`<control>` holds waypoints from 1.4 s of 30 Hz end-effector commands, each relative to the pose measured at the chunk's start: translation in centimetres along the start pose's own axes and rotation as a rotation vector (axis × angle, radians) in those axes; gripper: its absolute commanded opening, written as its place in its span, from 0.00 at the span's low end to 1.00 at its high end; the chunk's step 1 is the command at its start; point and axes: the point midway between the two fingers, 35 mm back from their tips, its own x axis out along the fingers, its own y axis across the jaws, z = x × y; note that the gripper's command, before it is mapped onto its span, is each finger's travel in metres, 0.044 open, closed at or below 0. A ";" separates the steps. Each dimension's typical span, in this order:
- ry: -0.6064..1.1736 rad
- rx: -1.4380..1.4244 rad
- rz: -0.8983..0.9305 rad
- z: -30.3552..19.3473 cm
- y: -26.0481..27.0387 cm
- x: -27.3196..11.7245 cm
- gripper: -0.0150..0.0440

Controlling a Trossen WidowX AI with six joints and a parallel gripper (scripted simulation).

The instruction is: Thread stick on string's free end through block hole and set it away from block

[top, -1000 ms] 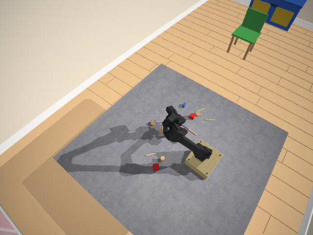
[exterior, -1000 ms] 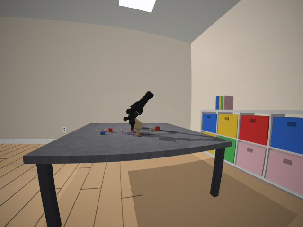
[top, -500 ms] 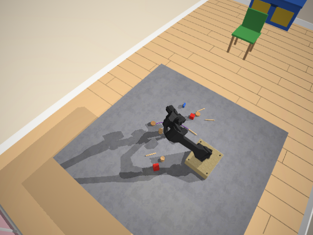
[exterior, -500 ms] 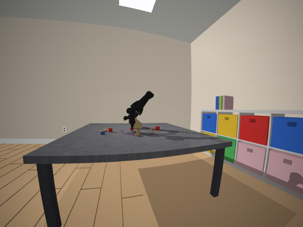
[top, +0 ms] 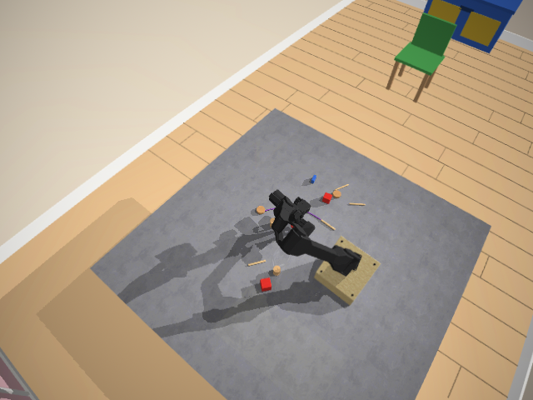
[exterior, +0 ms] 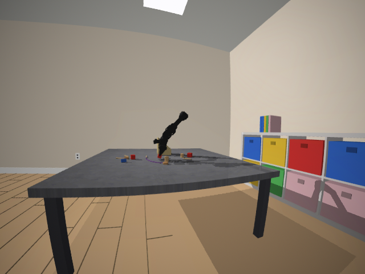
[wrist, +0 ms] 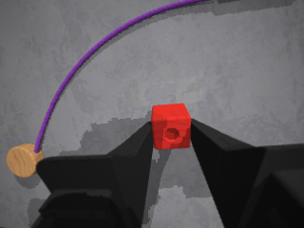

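My gripper [wrist: 170,124] is shut on a red block [wrist: 171,113] [exterior: 159,156], which has a round hole in the face toward the wrist camera. Whether the block touches the table is unclear. The round wooden button [top: 260,210] [wrist: 23,161] [exterior: 165,162] is at lower left in the wrist view. The purple string [wrist: 69,74] [top: 314,215] [exterior: 151,161] curves away from it, partly behind the arm in the top view. The thin stick [top: 327,224] at its free end lies on the table near the arm's base, outside the wrist view.
Two other red blocks [top: 326,198] [top: 265,284], a blue piece [top: 313,178], loose sticks [top: 341,187] [top: 356,203] [top: 256,262] and round wooden pieces [top: 336,194] [top: 276,270] lie around the arm. Another wooden piece [top: 272,222] is partly hidden beside the arm.
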 end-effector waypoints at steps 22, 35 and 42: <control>-0.394 0.004 -0.001 -2.5 -0.2 0.5 0.25; -0.423 0.005 -0.003 -2.7 -0.2 0.5 0.25; -0.531 0.010 -0.013 -3.2 -0.3 0.8 0.25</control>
